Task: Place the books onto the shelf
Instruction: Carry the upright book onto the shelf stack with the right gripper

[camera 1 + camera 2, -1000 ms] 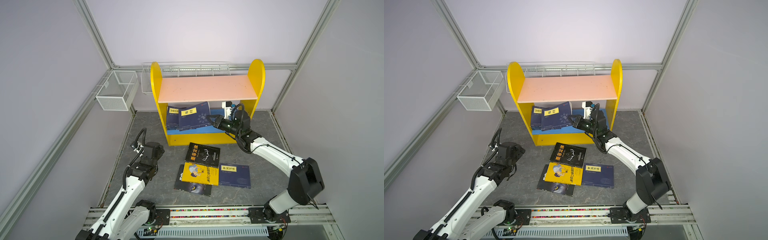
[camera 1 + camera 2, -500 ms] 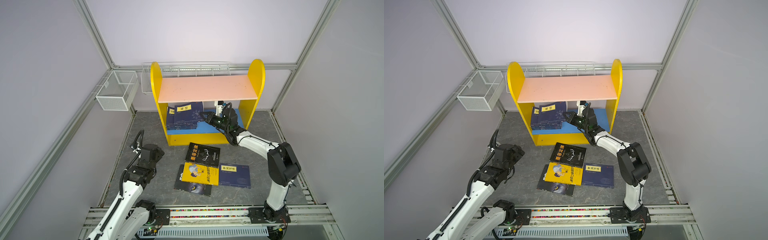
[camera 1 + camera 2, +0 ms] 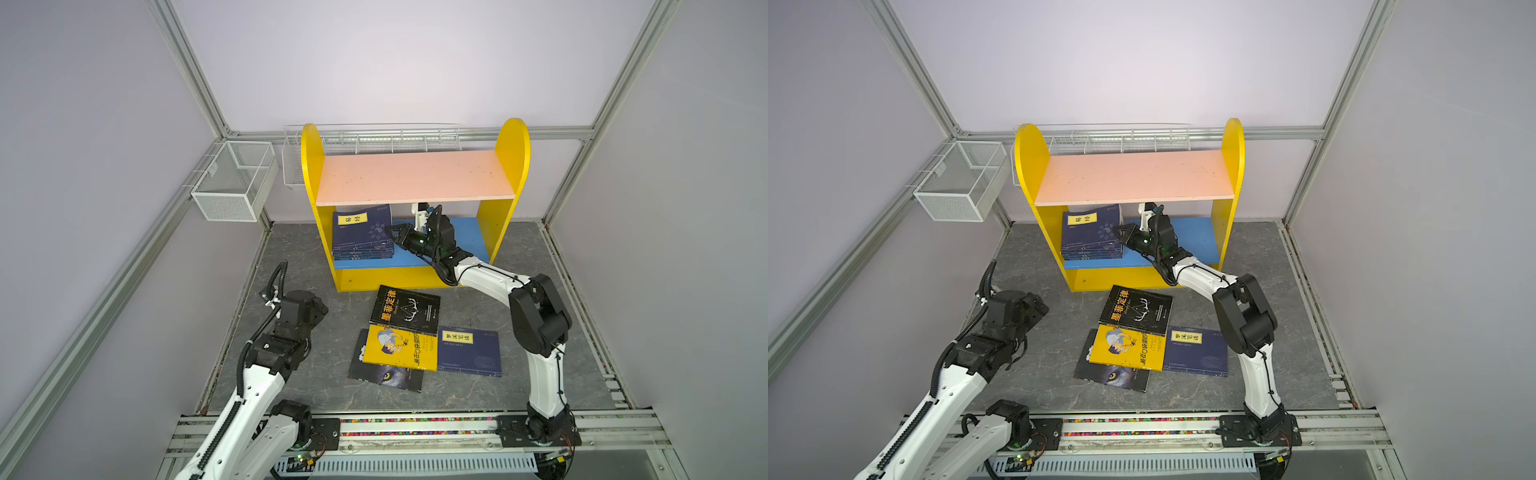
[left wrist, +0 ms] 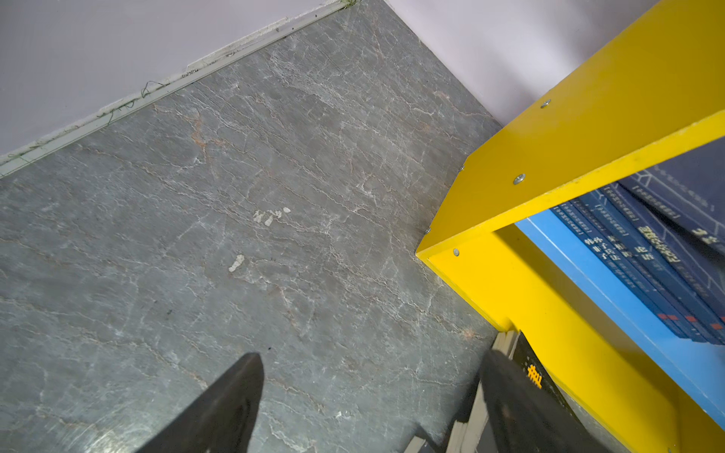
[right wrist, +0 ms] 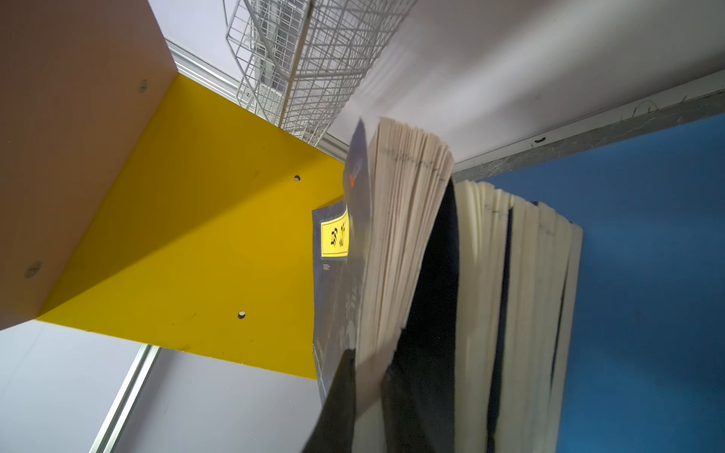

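Right gripper (image 5: 368,372) is clamped tight on the top navy book (image 3: 361,226), stacked on the blue lower board (image 3: 461,237). Left gripper (image 4: 372,364) hangs wide open over the grey floor (image 4: 196,235).

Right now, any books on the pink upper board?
No, the pink upper board is bare; the navy books sit on the blue lower board.

- the low gap under the pink upper board (image 3: 415,176) is blocked at its left end by the stack of navy books (image 3: 359,249).
- the middle of that gap is taken up by the right arm (image 3: 486,276), with the right gripper (image 5: 367,376) clamped on the top navy book (image 3: 365,224).
- bare blue lower board (image 3: 467,239) is seen right of the arm.
- the floor just before the shelf is covered by four overlapping books (image 3: 399,347).
- open grey floor (image 4: 235,196) is found beside the shelf, under the wide-spread left gripper (image 4: 372,355).
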Motion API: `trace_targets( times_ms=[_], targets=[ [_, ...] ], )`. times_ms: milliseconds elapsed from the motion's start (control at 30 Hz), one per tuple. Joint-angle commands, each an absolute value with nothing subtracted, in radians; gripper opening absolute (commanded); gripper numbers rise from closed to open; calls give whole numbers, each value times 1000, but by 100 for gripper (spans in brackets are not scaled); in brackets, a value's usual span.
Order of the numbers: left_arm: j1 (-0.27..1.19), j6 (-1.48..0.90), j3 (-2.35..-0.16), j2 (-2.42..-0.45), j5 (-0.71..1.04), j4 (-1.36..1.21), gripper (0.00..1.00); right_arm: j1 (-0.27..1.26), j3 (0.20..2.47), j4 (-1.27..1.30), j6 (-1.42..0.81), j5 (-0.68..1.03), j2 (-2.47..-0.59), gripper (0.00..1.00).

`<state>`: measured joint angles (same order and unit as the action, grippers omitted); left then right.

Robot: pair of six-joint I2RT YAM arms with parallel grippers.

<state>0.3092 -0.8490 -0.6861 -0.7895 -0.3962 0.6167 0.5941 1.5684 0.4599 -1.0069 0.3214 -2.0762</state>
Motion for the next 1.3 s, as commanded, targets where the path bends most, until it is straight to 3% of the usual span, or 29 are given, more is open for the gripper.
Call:
trace_targets(
  times_ms=[0, 1000, 1133, 1267],
  targets=[
    [303, -831, -683, -777, -412, 658, 88, 610, 1609, 452, -1032, 341, -2094, 7],
    [298, -844, -670, -789, -390, 647, 89, 620, 1533, 475, -1059, 349, -2034, 7],
    [299, -848, -669, -789, -392, 649, 89, 630, 1561, 389, -1003, 303, -2026, 17],
    [299, -850, -667, -790, -384, 644, 89, 643, 1603, 295, -933, 261, -2014, 41]
  ],
)
